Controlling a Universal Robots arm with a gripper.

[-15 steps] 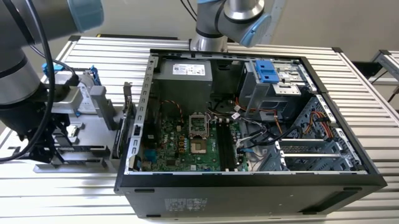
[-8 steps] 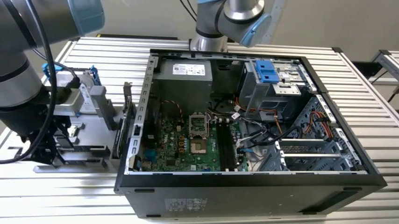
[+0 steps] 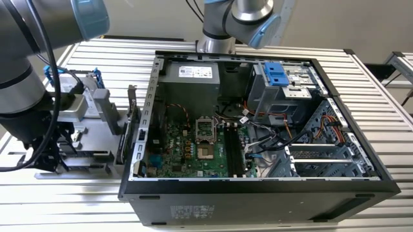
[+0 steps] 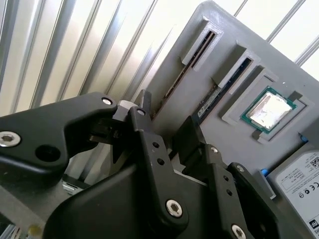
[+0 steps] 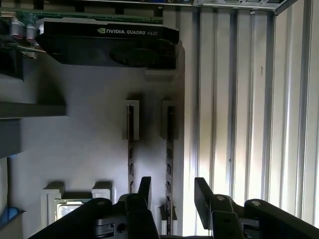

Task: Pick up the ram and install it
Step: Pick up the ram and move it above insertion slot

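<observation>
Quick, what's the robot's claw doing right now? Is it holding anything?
Gripper: open, holding nothing; the ram in the gray holder lines up between its fingers.

Open computer case (image 3: 258,199) sits beside grey tray (image 4: 199,79) holding a processor chip (image 4: 269,113).

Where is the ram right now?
In the second wrist view the ram stands on edge in a gray tray slot, beside the processor chip, near the gripper.

Glare streaks the slatted table (image 5: 219,124); the grey tray (image 5: 84,149) beside it lies shadowed.
</observation>
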